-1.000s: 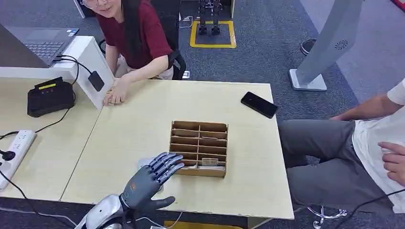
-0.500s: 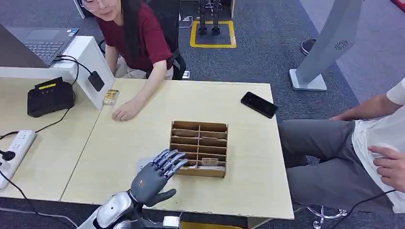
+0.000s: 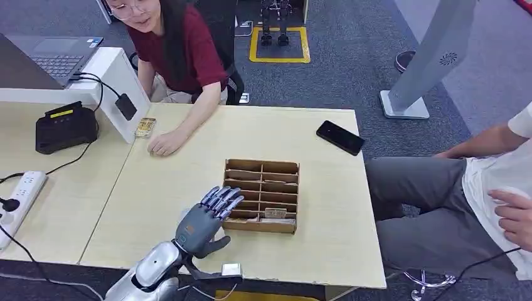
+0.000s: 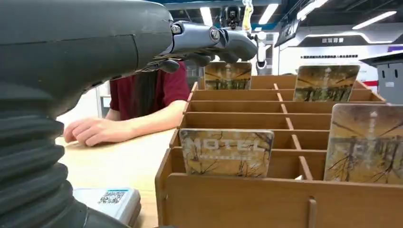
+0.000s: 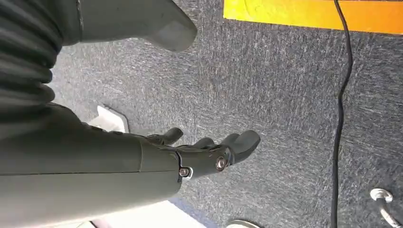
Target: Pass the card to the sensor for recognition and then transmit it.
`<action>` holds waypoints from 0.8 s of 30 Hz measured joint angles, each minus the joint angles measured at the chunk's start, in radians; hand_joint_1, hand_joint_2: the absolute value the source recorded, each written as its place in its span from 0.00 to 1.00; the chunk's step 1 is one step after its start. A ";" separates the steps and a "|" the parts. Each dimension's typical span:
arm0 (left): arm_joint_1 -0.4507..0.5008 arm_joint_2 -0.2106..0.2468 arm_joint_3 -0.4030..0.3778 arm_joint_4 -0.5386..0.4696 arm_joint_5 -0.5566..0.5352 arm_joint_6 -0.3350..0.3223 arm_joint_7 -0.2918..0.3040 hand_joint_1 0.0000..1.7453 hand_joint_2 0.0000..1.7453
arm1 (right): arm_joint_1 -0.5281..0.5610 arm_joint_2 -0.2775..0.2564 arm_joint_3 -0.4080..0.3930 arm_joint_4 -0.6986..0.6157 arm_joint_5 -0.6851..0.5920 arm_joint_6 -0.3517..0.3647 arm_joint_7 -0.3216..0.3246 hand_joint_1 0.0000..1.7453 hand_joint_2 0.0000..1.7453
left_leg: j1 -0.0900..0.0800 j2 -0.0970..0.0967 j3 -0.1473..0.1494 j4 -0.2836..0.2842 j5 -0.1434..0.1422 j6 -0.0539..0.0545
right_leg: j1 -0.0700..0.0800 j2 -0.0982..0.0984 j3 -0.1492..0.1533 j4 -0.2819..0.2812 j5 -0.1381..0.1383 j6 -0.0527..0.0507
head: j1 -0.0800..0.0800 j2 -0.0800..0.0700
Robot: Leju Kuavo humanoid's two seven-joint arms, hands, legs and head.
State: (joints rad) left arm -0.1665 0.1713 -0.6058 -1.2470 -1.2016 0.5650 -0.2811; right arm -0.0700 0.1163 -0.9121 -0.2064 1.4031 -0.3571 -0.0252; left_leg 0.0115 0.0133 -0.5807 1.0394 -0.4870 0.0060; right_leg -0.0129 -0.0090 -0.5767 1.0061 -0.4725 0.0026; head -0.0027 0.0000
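Robot hand (image 3: 206, 221) nearer, card (image 4: 226, 152) below

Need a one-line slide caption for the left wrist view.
Open grey left hand reaching over a brown wooden divided card box holding printed hotel cards.

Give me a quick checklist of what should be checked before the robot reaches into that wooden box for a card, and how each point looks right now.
1. Left hand free to grasp: ok, fingers apart, holding nothing.
2. Left hand lined up with the card box: ok, fingertips at its near left edge.
3. Cards available: ok, several stand upright in the slots, two cards in the nearest row.
4. Person's hand away from the box: ok, it rests on the table well beyond it.
5. Right hand out of the way: ok, hanging over the carpet, holding nothing.
6. Which device is the sensor: cannot tell.
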 joint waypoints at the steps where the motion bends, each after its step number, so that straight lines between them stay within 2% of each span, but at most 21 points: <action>1: 0.000 -0.001 0.001 0.003 0.002 0.000 0.000 0.00 1.00 | 0.000 0.000 0.000 0.000 0.000 0.000 0.002 0.00 1.00 | 0.000 0.000 0.000 0.000 0.000 0.000 | 0.000 0.000 0.000 0.000 0.000 0.000 | 0.000 0.000; 12: 0.000 -0.012 0.007 0.019 0.037 -0.006 -0.010 0.00 1.00 | 0.000 0.000 -0.001 0.000 0.000 -0.001 0.002 0.00 1.00 | 0.000 0.000 0.000 0.000 0.000 0.000 | 0.000 0.000 0.000 0.000 0.000 0.000 | 0.000 0.000; 17: 0.002 -0.018 0.016 0.011 0.144 -0.065 -0.069 0.00 1.00 | 0.000 0.000 -0.003 0.000 0.001 -0.002 -0.002 0.00 1.00 | 0.000 0.000 0.000 0.000 0.000 0.000 | 0.000 0.000 0.000 0.000 0.000 0.000 | 0.000 0.000; 24: 0.005 -0.023 0.016 -0.016 0.158 -0.084 -0.085 0.00 1.00 | 0.000 0.000 -0.010 0.000 0.002 -0.002 -0.002 0.00 1.00 | 0.000 0.000 0.000 0.000 0.000 0.000 | 0.000 0.000 0.000 0.000 0.000 0.000 | 0.000 0.000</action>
State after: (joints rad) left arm -0.1613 0.1488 -0.5898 -1.2635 -1.0437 0.4810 -0.3662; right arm -0.0699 0.1163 -0.9224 -0.2060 1.4050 -0.3589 -0.0271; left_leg 0.0115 0.0132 -0.5809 1.0394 -0.4870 0.0060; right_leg -0.0129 -0.0091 -0.5766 1.0061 -0.4725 0.0026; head -0.0027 0.0000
